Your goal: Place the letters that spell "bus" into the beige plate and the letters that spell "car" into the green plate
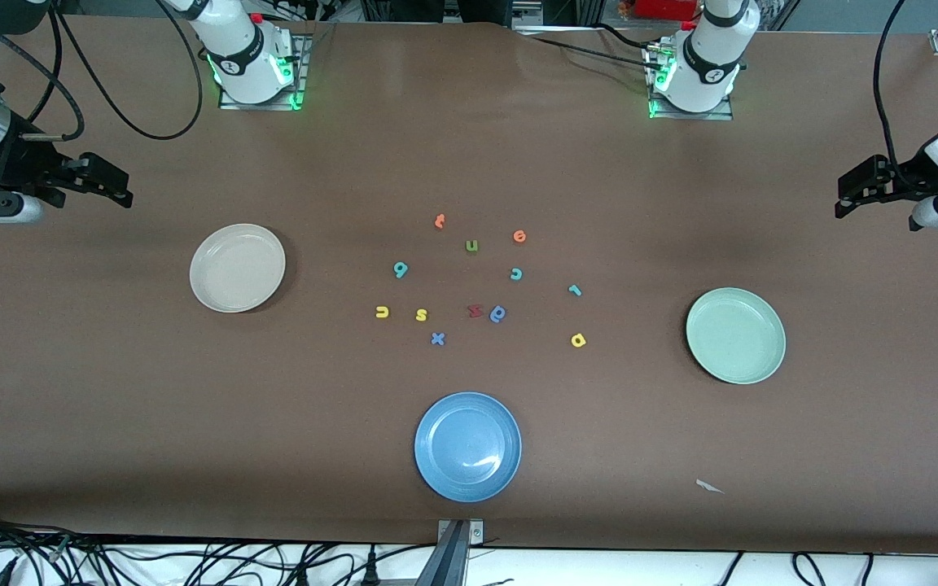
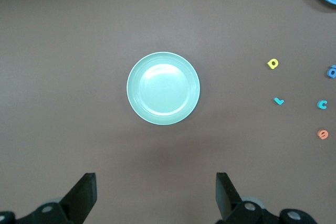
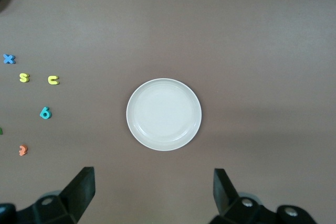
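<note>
The beige plate (image 1: 237, 268) (image 3: 164, 114) lies toward the right arm's end and the green plate (image 1: 735, 334) (image 2: 163, 88) toward the left arm's end. Between them lie the teal "b" (image 1: 401, 269), yellow "u" (image 1: 382, 312), yellow "s" (image 1: 421, 315), teal "c" (image 1: 516, 274), teal "r" (image 1: 574, 289) and yellow "a" (image 1: 578, 340). My right gripper (image 1: 115, 183) (image 3: 154, 190) hangs open and empty, high near the beige plate. My left gripper (image 1: 848, 191) (image 2: 156, 192) hangs open and empty, high near the green plate.
A blue plate (image 1: 467, 446) sits nearest the front camera. Among the letters lie an orange "t" (image 1: 439, 220), green "u" (image 1: 471, 246), orange "e" (image 1: 519, 236), red "z" (image 1: 475, 310), blue round letter (image 1: 498, 313) and blue "x" (image 1: 437, 338). A paper scrap (image 1: 709, 486) lies near the front edge.
</note>
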Robot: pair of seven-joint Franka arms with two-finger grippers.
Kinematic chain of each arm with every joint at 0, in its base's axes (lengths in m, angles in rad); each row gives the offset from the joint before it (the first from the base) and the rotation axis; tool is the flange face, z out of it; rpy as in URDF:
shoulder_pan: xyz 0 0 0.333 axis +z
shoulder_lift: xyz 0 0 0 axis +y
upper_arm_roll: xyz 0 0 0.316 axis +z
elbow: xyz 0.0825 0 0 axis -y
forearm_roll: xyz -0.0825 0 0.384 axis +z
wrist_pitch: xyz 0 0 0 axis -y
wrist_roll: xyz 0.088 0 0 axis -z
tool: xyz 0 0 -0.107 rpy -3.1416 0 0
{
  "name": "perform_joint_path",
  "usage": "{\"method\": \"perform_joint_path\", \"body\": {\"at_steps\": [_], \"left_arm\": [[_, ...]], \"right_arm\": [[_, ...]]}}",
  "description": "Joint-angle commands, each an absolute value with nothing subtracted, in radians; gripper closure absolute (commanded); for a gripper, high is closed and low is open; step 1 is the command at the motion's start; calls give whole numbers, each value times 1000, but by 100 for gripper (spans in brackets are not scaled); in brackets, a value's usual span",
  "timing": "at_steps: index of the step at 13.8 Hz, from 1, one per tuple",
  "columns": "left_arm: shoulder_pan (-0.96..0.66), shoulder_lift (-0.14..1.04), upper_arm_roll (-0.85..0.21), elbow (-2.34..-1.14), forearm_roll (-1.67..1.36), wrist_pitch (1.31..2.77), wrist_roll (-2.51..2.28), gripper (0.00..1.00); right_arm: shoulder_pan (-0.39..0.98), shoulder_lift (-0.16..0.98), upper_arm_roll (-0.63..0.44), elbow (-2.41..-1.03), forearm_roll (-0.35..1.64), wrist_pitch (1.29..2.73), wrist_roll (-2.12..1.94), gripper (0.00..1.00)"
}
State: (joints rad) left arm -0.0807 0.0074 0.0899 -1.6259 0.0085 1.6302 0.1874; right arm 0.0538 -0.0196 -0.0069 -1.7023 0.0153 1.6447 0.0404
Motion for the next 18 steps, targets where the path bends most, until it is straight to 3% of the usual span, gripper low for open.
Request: {"method": "perform_joint_path", "body": {"at_steps": [1,10,15,18], "left_arm": [[-78,-15,86,-1644,32,1631,210,0],[-78,-11,87,-1646,32,1631,210,0],[-95,38,84,-1644,-10,1638,134,0],[-109,107,-23,-1646,-26,1693,-19,0]], "right_arm": [[43,-26,6,-1700,8,1632,44,0],[57,-21,9,-1704,5,1614,40,0],[176,57,9,-1706,5,1600,69,0],[291,149,9,-1701,8,1702,262,0]]}}
